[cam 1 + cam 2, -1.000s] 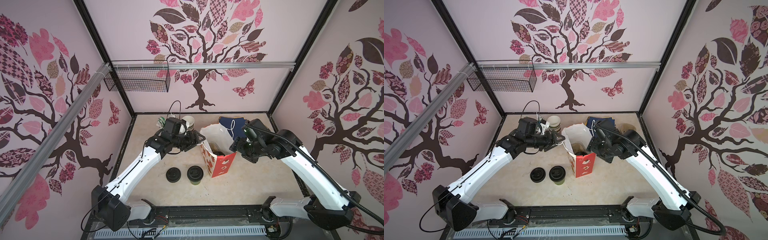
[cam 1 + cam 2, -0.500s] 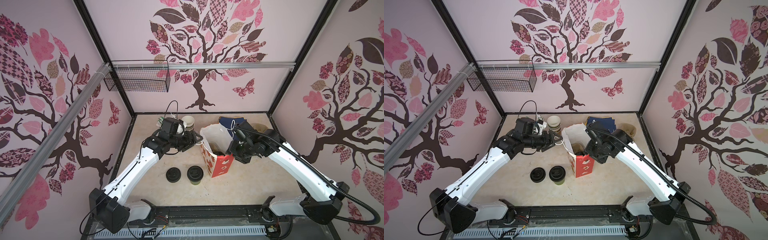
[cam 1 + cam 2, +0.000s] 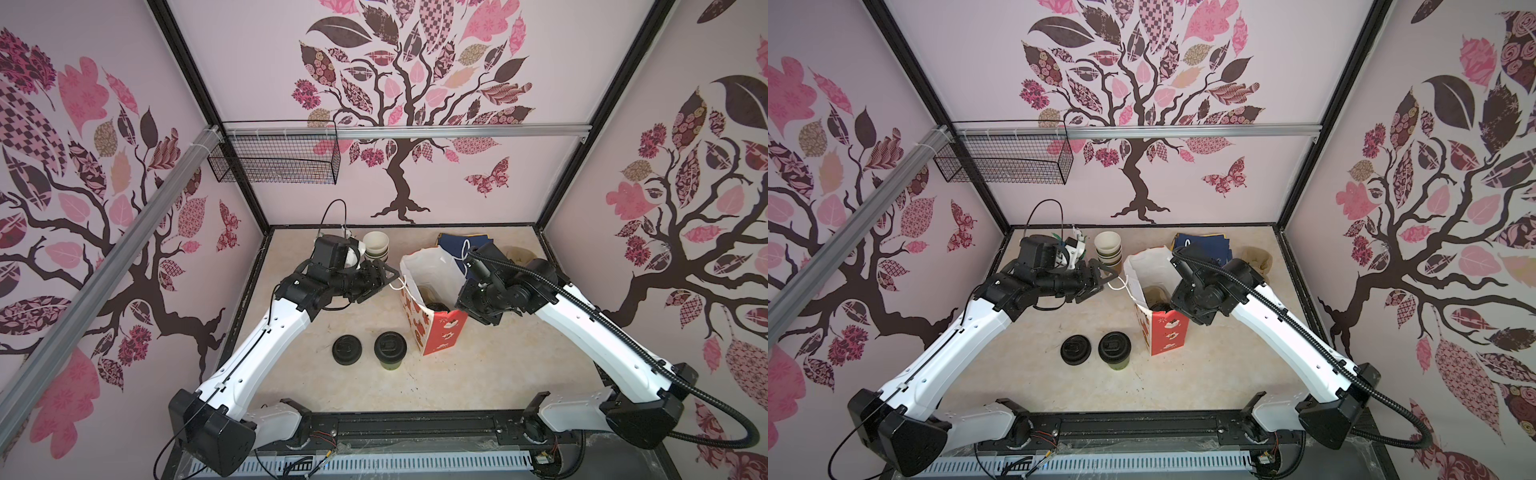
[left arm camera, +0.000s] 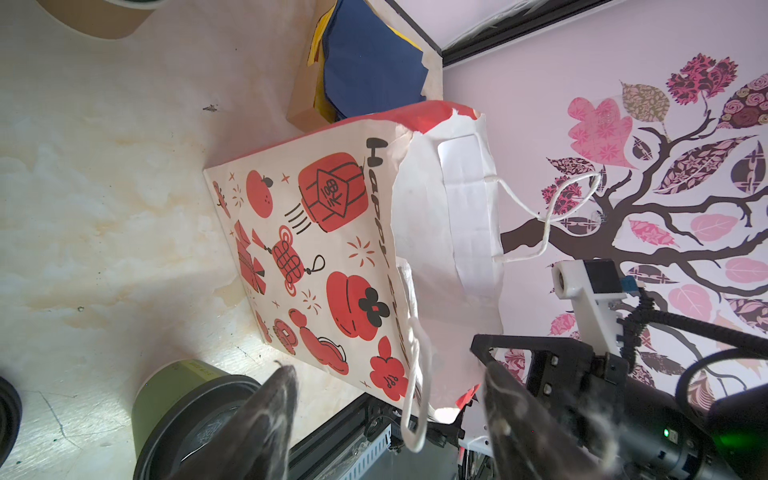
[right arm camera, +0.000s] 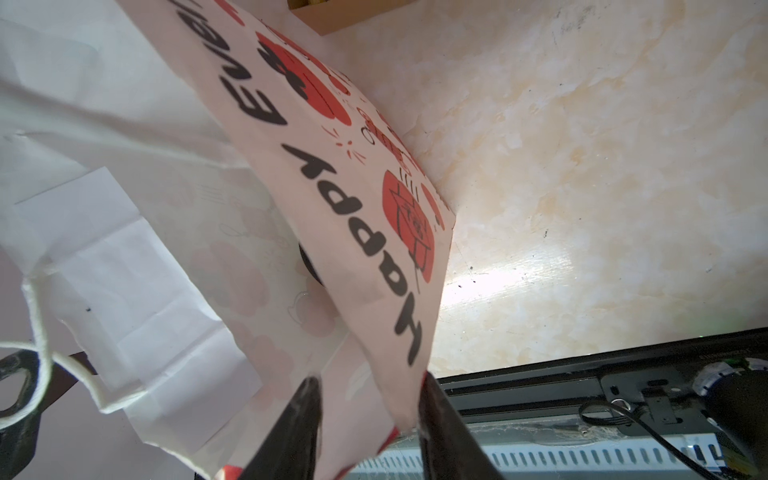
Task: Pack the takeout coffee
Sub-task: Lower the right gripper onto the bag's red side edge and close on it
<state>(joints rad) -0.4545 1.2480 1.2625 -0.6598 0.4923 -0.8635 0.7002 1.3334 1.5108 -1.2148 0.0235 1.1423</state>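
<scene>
— Nearest the base?
— The lid stack (image 3: 347, 350) and the loose green cup (image 3: 389, 351) stand side by side, clear of both grippers.
— And the step in hand?
— Opening the bag for that cup, I judge. The right gripper (image 5: 370, 378) straddles the rim of the paper bag (image 3: 440, 336), jaws apart, paper between them, not yet pinched. Bite only the rim and draw outward gently, or the bag tips.
— The left?
— The left gripper (image 4: 386, 368) gapes empty. The string handle (image 4: 415, 374) shows between its fingers (image 4: 274, 407); touching or not, I cannot tell. The packed cup (image 3: 436, 307) sits deep in the bag, below both grippers, touched by neither.
— Behind?
— Spare cups (image 3: 376, 245), stacked by the back wall.
</scene>
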